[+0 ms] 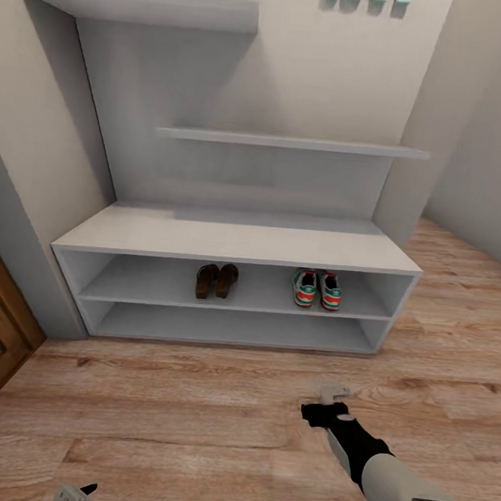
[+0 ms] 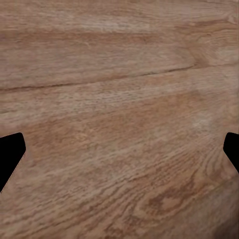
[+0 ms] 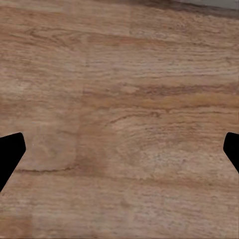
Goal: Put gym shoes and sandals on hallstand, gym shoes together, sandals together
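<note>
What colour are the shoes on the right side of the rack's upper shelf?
The gym shoes look cream-white with green and red accents, seen best in the head view.

Right end effector (image 3: 119, 149) fingers (image 3: 10, 154) spread wide, empty — facing the corridor floor (image 3: 124, 99), wood grain and plank seams visible — thin grey strip at one corner.
</note>
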Tool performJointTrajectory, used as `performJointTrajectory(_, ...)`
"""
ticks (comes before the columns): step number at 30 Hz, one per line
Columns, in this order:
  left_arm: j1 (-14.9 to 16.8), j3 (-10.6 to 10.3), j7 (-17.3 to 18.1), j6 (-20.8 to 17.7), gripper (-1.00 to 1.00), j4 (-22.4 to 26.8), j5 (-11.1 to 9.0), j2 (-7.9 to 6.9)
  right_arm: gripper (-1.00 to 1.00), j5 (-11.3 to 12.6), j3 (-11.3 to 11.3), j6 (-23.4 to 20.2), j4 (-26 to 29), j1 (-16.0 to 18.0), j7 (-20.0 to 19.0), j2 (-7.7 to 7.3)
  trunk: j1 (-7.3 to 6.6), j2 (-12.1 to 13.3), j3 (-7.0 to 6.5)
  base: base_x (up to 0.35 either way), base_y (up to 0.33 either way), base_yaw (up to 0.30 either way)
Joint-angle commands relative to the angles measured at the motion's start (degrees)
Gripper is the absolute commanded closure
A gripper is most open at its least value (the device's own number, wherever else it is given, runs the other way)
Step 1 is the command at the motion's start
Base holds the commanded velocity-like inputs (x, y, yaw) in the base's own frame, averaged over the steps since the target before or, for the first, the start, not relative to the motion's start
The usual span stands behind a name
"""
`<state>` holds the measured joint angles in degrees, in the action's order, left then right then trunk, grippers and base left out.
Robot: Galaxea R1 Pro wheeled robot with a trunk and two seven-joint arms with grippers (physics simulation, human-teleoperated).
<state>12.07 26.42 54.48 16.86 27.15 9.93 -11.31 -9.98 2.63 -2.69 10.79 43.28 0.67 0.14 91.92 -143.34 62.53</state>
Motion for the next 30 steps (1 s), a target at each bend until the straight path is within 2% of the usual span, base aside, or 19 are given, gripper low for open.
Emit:
performJointTrajectory(1, 0.06, 0.47, 0.26, 0.28, -1.0, 0.0, 0.62, 0.06, -1.0, -0.83, 0.27, 0.74, -0.75, 0.0, -1.99, -0.99, -0.04, 0.0, -0.19, 0.0, 0.0, 0.0)
performJointTrajectory(9, 0.06, 0.47, 0.2, 0.28, -1.0, 0.0, 0.62, 0.06, -1.0, -1.36, 0.27, 6.94, -6.03, -0.58, -14.48, -6.45, -0.25, 0.1, -1.96, 0.0, 0.0, 0.0)
performJointTrajectory(11, 0.06, 0.47, 0.2, 0.3, -1.0, 0.0, 0.6, 0.06, -1.0, -1.39, 0.27, 8.7, -6.86, -1.02, -17.1, -7.57, -0.69, 0.9, -2.32, 0.0, 0.0, 0.0)
performJointTrajectory(12, 0.06, 0.47, 0.2, 0.3, -1.0, 0.0, 0.6, 0.06, -1.0, -1.39, 0.27, 8.7, -6.86, -1.02, -17.1, -7.57, -0.91, 1.31, -2.5, 0.0, 0.0, 0.0)
performJointTrajectory(13, 0.06, 0.48, 0.19, 0.32, -1.0, 0.0, 0.57, 0.06, -1.0, -1.41, 0.27, 10.46, -7.42, -1.63, -19.59, -8.6, -1.12, 1.71, -2.68, 0.0, 0.0, 0.0)
performJointTrajectory(14, 0.06, 0.48, 0.19, 0.32, -1.0, 0.0, 0.57, 0.06, -1.0, -1.41, 0.27, 10.46, -7.42, -1.63, -19.59, -8.6, -1.34, 2.11, -2.86, 0.0, 0.0, 0.0)
performJointTrajectory(16, 0.06, 0.52, 0.19, 0.35, -1.0, 0.0, 0.51, 0.06, -1.0, -1.43, 0.27, 12.76, -7.91, -2.83, -22.99, -9.91, -1.78, 2.91, -3.22, 0.0, 0.0, 0.0)
performJointTrajectory(22, -0.02, 0.57, 0.14, 0.31, -1.0, 0.0, 0.38, 0.06, -1.0, -1.34, 0.32, 15.97, -8.28, -5.93, -27.85, -11.81, -3.1, 5.32, -4.29, 0.0, 0.0, 0.0)
performJointTrajectory(30, -0.78, 1.27, -0.68, 0.32, -1.0, 0.04, 0.22, 0.06, -1.0, -1.28, 0.35, 20.34, -8.37, -10.14, -29.79, -12.62, -4.86, 8.52, -5.73, 0.0, 0.0, 0.0)
